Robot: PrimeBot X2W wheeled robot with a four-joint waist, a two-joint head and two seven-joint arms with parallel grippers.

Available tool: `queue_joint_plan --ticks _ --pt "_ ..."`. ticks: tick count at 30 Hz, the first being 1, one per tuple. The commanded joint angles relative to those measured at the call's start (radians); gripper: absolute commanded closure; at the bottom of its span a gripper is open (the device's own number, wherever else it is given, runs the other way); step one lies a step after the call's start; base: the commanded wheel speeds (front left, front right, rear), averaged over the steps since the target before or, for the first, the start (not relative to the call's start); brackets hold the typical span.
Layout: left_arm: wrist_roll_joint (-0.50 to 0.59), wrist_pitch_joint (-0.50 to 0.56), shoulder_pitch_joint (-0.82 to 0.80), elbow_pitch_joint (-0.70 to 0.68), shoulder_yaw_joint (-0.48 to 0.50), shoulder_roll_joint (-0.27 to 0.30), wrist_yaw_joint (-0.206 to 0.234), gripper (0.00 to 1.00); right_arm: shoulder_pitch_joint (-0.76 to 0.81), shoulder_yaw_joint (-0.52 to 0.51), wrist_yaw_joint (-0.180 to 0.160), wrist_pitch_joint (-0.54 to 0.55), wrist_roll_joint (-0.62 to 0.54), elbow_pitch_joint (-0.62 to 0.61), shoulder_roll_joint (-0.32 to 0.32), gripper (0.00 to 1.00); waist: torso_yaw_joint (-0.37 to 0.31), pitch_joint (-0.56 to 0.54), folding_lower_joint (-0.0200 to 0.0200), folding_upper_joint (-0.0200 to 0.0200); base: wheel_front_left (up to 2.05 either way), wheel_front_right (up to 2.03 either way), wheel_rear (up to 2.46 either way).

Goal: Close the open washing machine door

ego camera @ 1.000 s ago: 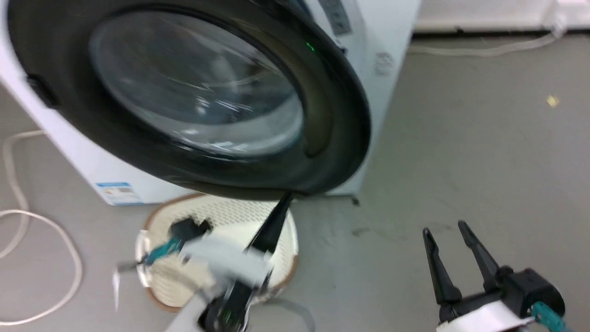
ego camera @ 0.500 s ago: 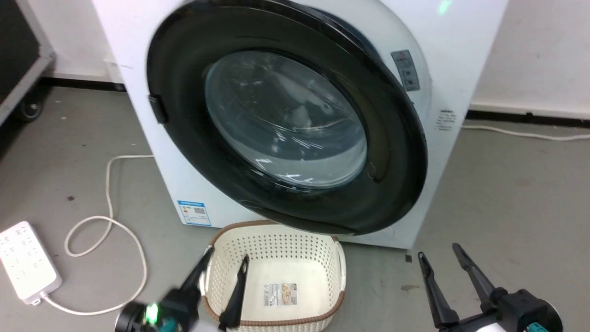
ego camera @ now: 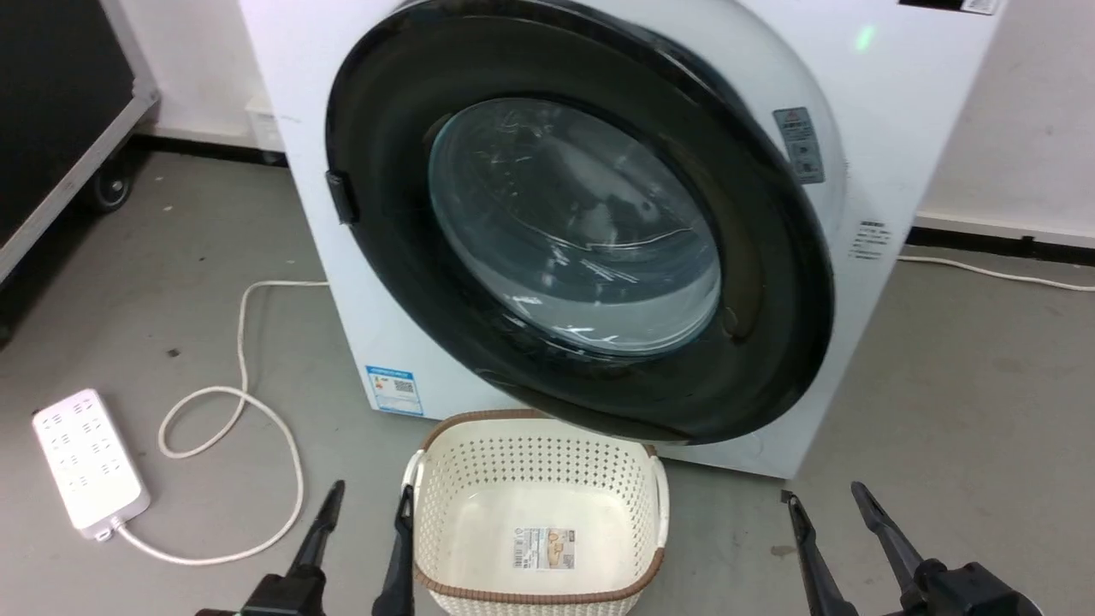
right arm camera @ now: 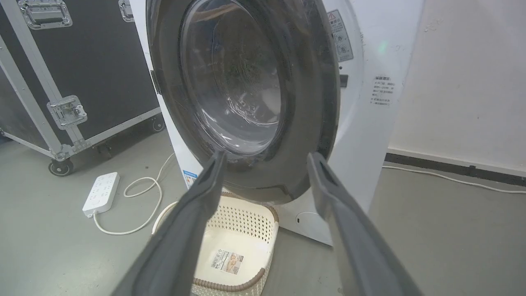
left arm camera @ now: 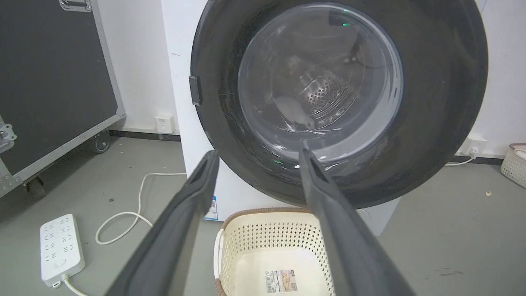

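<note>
Item one: the washing machine door, round, black-framed with a glass bowl centre, hangs on the washing machine and covers most of its white front. Its right edge stands off the front. A curved white recess with a warning label shows behind that edge, so I record the door as not fully home. How wide the gap is I cannot tell.

In the left wrist view the perforated drum shows through the glass of the door. A pale shape lies there that I cannot identify.

Item two: a cream perforated basket sits on the floor directly under the door's lower rim, between me and the machine. A paper label lies on its bottom. A blue sticker marks the washer's lower left corner.

Item three: my left fingers are parted and hold nothing, the inner one just beside the basket's left rim. My right fingers are likewise parted and empty, over bare floor to the basket's right, well apart from the door.

Surroundings: a white power strip with a looping cable lies on the floor at left. A black wheeled case stands behind it.

The washer's top is cut off, and so is a second basket at the left wrist view's edge.
</note>
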Motion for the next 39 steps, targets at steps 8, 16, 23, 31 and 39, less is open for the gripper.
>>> queue_joint_plan --ticks 8,16,23,31,39 --pt "0.059 -0.005 -0.015 0.06 0.032 -0.046 -0.084 0.0 -0.022 0.038 0.001 0.002 -0.006 0.032 -0.006 1.0 0.075 0.041 0.0 0.0 0.0 0.0 0.0" --pt "0.128 -0.005 -0.132 0.035 0.019 -0.094 -0.114 0.0 -0.33 0.113 0.001 0.125 0.079 -0.005 -0.183 1.0 0.168 0.236 0.0 0.0 0.0 0.0 0.0" --pt "0.145 -0.005 -0.199 0.04 0.011 -0.119 -0.121 0.0 -0.551 0.115 0.001 0.221 0.166 0.112 -0.312 1.0 0.192 0.312 0.0 0.0 0.0 0.0 0.0" --pt "0.148 -0.005 -0.237 0.051 0.011 -0.136 -0.131 0.0 -0.722 -0.028 0.001 0.267 0.201 0.322 -0.341 1.0 0.207 0.349 0.0 0.0 0.0 0.0 0.0" --pt "0.151 -0.005 -0.266 0.051 0.008 -0.142 -0.133 0.0 -0.865 -0.129 0.001 0.257 0.161 0.46 -0.343 1.0 0.22 0.388 0.0 0.0 0.0 0.0 0.0"
